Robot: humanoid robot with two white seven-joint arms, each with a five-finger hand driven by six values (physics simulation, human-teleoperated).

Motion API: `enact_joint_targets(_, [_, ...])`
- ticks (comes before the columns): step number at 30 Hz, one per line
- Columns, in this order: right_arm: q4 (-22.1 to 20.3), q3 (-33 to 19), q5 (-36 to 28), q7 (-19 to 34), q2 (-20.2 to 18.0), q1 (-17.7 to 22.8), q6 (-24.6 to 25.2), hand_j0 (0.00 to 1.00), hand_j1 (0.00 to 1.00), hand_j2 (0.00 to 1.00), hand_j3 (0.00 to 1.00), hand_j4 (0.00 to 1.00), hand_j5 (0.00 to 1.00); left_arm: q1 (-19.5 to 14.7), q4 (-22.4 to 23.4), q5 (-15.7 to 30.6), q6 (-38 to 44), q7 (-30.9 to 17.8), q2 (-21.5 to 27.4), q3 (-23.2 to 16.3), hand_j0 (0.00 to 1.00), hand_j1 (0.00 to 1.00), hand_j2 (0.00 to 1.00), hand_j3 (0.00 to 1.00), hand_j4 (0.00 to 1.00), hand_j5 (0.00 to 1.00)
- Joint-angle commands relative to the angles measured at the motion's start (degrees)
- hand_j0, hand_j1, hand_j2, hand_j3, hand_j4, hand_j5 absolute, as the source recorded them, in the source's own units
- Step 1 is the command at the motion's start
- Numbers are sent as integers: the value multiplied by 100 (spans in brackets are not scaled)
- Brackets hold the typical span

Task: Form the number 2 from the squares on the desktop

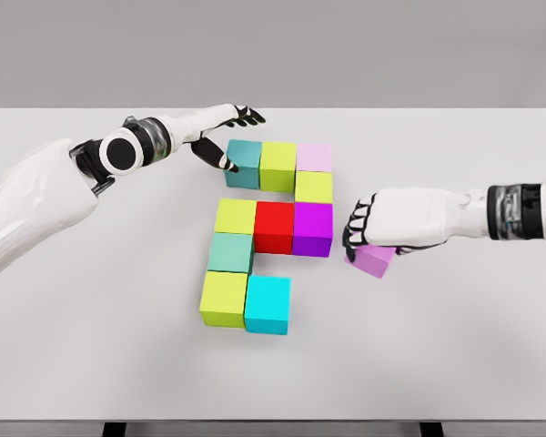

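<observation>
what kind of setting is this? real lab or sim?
Most likely a simulated tabletop test scene, not a real lab. The white table is bare and sits against a flat, featureless grey backdrop. The only props are flat-coloured cubes, such as the red cube and the cyan cube.

I see even, bright, diffuse light, soft short shadows under my arms, slight overall blur, and no glare.

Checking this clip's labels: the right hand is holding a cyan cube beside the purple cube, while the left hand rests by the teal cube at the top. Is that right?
Not quite. The head view shows the right hand holding a light purple cube, not a cyan one; the cyan cube sits in the bottom row. The rest holds: beside the purple cube, left hand by the teal cube.
</observation>
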Motion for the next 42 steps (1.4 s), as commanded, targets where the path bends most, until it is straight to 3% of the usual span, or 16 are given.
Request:
enact_joint_targets(1, [-2,155,-27,-3,51,0,15,58,58,58,58,58,58,0,2,3,-8,3,1,5,92,92,92,92,92,92])
enact_joint_targets(6, [-2,358,-27,-3,60,-35,15,58,58,58,58,58,58,-79,-209,11,-70,3,299,5,100,100,100,100,100,100])
enact_joint_targets(8, [-10,463,-27,-3,104,-53,15,58,58,58,58,58,58,-88,-613,20,-78,-6,756,-4,100,100,100,100,100,100])
enact_joint_targets(11, [-10,613,-27,-3,157,-123,15,58,58,58,58,58,58,-123,-1615,20,-166,3,1934,-13,100,100,100,100,100,100])
enact_joint_targets(13, [-10,621,-27,-3,157,-123,15,58,58,58,58,58,58,-123,-2125,20,-605,3,2716,-136,100,100,100,100,100,100])
enact_joint_targets(16, [-10,770,-27,-3,174,-149,15,58,58,58,58,58,58,-132,-2608,20,-1528,-6,3341,-285,100,100,100,100,100,100])
enact_joint_targets(24, [-10,1052,-27,-3,297,-290,15,58,58,58,58,58,58,-88,-2617,11,-1985,-50,3306,-382,100,100,100,100,100,100])
enact_joint_targets(36, [-19,1280,-35,-3,438,-501,15,58,58,58,58,58,58,-62,-2617,11,-2003,-50,3262,-391,100,100,100,100,100,100])
enact_joint_targets(42, [-19,1649,-44,-3,631,-721,15,58,58,58,58,58,58,9,-2609,11,-2003,-50,3218,-391,100,100,100,100,100,100])
